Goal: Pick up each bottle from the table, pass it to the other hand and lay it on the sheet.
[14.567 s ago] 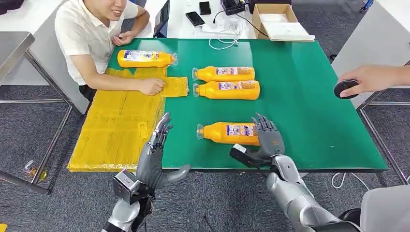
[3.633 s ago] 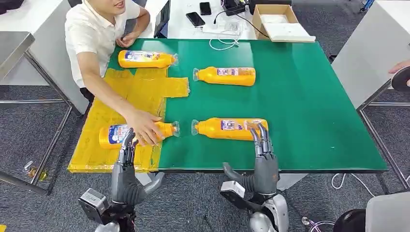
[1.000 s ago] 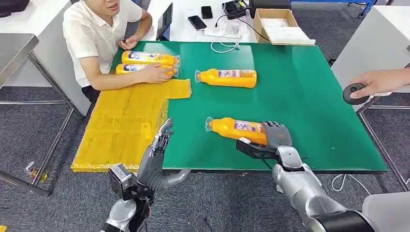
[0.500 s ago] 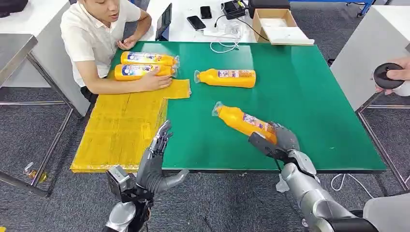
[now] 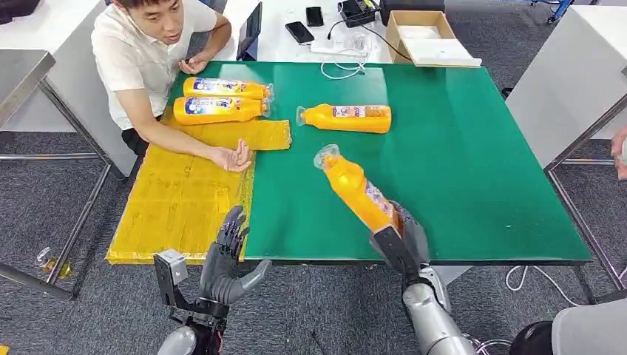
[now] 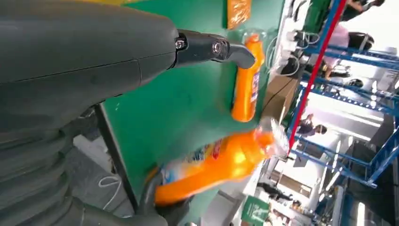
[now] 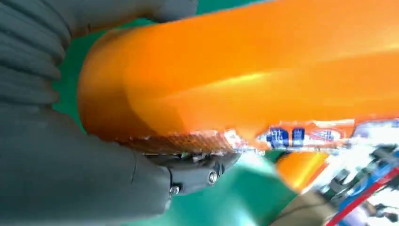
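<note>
My right hand (image 5: 401, 238) grips the base of an orange bottle (image 5: 355, 188) and holds it tilted above the green table (image 5: 473, 148), cap end pointing up and to the far left. The same bottle (image 7: 244, 70) shows close up in the right wrist view, and blurred (image 6: 221, 162) in the left wrist view. My left hand (image 5: 225, 260) hangs open at the table's near edge, beside the yellow sheet (image 5: 185, 200). Two orange bottles (image 5: 222, 100) lie at the sheet's far end. One more orange bottle (image 5: 347, 117) lies on the table.
A person in a white shirt (image 5: 137, 52) sits at the far left with a hand (image 5: 233, 157) resting palm up on the sheet. Phones, cables and a cardboard box (image 5: 425, 33) lie on the white table beyond. Another person's hand (image 5: 619, 151) shows at the right edge.
My right hand has lifted the bottle off the table and tilted it up. My left hand dropped lower. The person's hand left the two bottles and moved nearer along the sheet.
</note>
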Robot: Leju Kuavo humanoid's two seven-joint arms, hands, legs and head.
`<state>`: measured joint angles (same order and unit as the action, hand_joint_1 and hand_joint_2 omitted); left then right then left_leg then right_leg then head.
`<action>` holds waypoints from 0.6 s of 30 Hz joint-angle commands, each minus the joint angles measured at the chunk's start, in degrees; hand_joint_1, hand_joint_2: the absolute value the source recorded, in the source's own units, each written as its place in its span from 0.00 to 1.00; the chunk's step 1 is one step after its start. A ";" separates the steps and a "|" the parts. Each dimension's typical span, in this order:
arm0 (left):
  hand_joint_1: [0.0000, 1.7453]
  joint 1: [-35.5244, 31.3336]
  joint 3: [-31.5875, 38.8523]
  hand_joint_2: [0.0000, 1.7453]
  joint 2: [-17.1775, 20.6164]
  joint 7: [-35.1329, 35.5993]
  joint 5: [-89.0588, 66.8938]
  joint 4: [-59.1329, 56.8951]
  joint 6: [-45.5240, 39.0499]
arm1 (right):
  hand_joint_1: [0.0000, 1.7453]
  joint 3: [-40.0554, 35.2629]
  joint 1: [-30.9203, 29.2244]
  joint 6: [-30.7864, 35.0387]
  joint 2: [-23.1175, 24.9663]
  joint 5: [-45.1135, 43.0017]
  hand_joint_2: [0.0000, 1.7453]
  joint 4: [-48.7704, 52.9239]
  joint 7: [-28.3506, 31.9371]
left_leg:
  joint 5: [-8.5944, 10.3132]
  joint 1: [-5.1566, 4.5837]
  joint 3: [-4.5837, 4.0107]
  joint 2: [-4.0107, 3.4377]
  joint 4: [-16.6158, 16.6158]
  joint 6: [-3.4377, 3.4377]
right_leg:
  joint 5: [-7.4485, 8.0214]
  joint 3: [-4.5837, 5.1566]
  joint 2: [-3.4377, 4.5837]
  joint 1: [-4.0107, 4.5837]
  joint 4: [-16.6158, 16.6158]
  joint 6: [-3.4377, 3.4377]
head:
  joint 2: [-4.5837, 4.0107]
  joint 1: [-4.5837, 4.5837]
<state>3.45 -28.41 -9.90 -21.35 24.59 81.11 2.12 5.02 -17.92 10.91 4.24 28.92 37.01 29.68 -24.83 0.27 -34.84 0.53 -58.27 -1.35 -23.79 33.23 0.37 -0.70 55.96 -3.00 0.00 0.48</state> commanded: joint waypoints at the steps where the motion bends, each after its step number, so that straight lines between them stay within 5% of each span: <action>1: 0.00 -0.71 -1.49 1.00 2.62 0.51 0.76 -1.17 -0.05 | 1.00 -3.61 1.92 -0.18 1.94 -1.33 1.00 5.32 -0.70 | -0.04 0.01 0.14 -0.11 0.05 0.06 | -0.02 -0.08 0.06 0.03 -0.02 0.10 | 0.00 0.00; 18: 0.00 -6.10 -3.65 1.00 0.60 2.96 2.86 -3.35 0.57 | 1.00 -27.48 -0.82 2.09 8.20 -0.96 1.00 0.14 -0.66 | 0.01 0.03 -0.14 -0.11 0.02 0.05 | -0.02 0.21 0.06 0.02 0.03 0.09 | 0.00 0.00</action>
<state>1.58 -30.18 -9.66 -18.82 26.95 81.59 3.45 -12.30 -15.05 11.65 10.64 28.30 43.06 29.18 -24.77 0.27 -35.13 0.54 -58.27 -1.35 -23.79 33.55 0.37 -0.71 56.01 -3.00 0.00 0.48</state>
